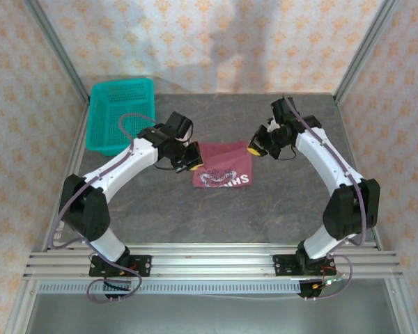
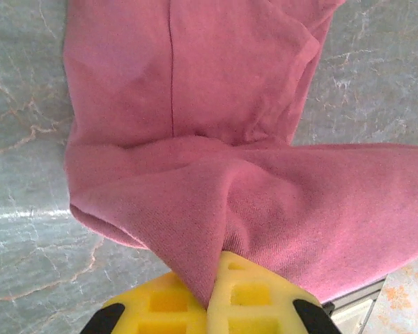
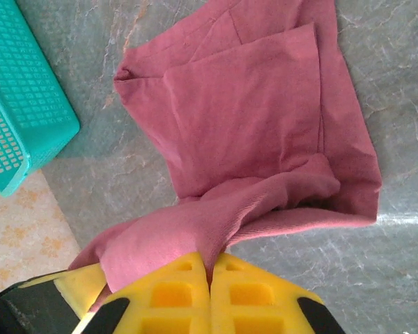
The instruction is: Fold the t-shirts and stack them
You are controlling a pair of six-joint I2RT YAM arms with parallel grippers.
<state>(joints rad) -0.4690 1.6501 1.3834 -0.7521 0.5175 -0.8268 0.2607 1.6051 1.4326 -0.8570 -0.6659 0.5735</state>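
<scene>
Grey, marble-veined table (image 1: pixel 216 216) inside a booth of patterned walls (image 1: pixel 195 42): I am mid-fold on the maroon t-shirt (image 1: pixel 223 165). It lies between my two hands with its white lettering face up on the side nearer the arm bases.

My left gripper (image 1: pixel 190 158) has its yellow fingers (image 2: pixel 254 299) pressed together on a bunched ridge of cloth. The fabric rises out of the pinch and fans away ahead of the hand onto the layers lying flat. My right gripper (image 1: pixel 255 147) is clamped the same way on a gathered edge at the opposite end of the shirt, with cloth spilling over the left of its fingers (image 3: pixel 171 292). The teal basket (image 1: pixel 123 83) stands empty, well apart from the shirt, out past the left hand.

I judge the step in hand to be a two-handed fold, each hand holding one end of the edge that was nearer the bases. The next move calls for both hands to travel together at one height and pace. That way the held edge crosses the shirt evenly and lands square on the plain far part, and only then do the fingers let go.
</scene>
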